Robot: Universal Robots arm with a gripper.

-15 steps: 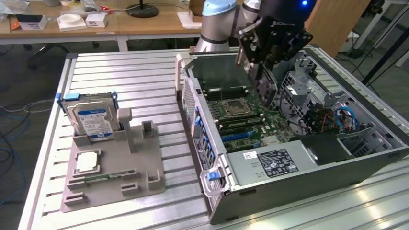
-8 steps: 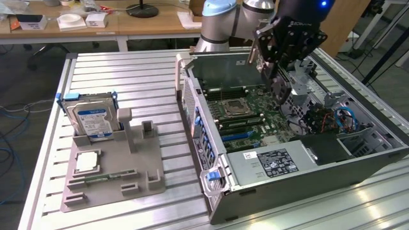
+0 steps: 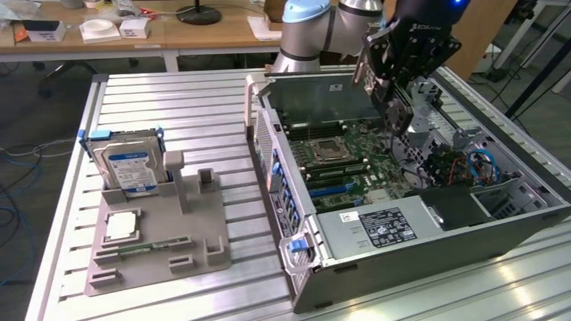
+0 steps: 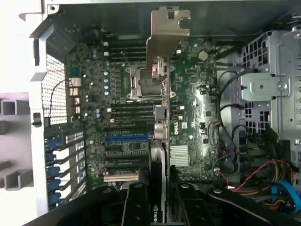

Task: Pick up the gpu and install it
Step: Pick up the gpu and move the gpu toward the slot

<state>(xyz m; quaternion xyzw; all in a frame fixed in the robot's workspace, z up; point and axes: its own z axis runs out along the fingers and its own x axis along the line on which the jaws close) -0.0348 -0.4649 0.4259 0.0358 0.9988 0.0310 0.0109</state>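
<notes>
squarely in the gripper's [image 4: 159, 188] firm pinch, the gpu [image 4: 165, 44], edge-on above the motherboard [image 4: 197, 94]

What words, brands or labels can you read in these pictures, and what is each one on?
"DELL": on the motherboard, printed sideways.
"NVIDIA": on the gpu clamped in the gripper, partly cut off.
Too blurred to read: the gripper's white lettering, the hard drive label, the black label on the grey box inside the case.
</notes>
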